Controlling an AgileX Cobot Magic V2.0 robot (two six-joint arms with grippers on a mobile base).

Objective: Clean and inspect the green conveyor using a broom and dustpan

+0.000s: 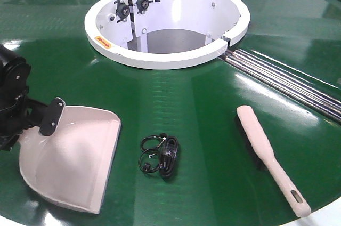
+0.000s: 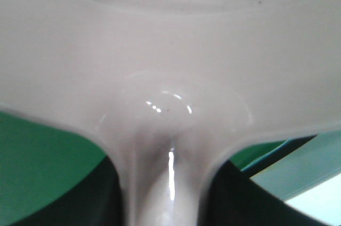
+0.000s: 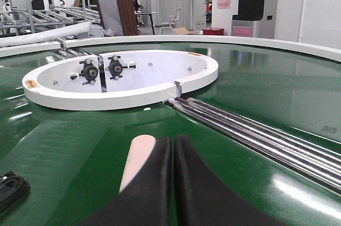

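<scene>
The green conveyor (image 1: 202, 103) fills the front view. The beige dustpan (image 1: 74, 162) lies at the lower left, its flat lip facing right. My left gripper (image 1: 48, 122) is shut on the dustpan's handle; in the left wrist view the handle (image 2: 165, 183) runs between the dark fingers (image 2: 101, 199). The beige broom (image 1: 266, 151) lies on the belt at the right, handle toward the near edge. My right gripper (image 3: 172, 146) is shut and empty, well above the belt, with the broom's rounded head end (image 3: 139, 156) just left of its fingers. The right gripper is out of the front view.
A coiled black cable (image 1: 162, 156) lies on the belt between dustpan and broom. The white ring-shaped hub (image 1: 165, 21) stands behind. Silver steel rails (image 1: 287, 79) run from the hub toward the right edge. The belt's white rim (image 1: 325, 218) shows at the near right.
</scene>
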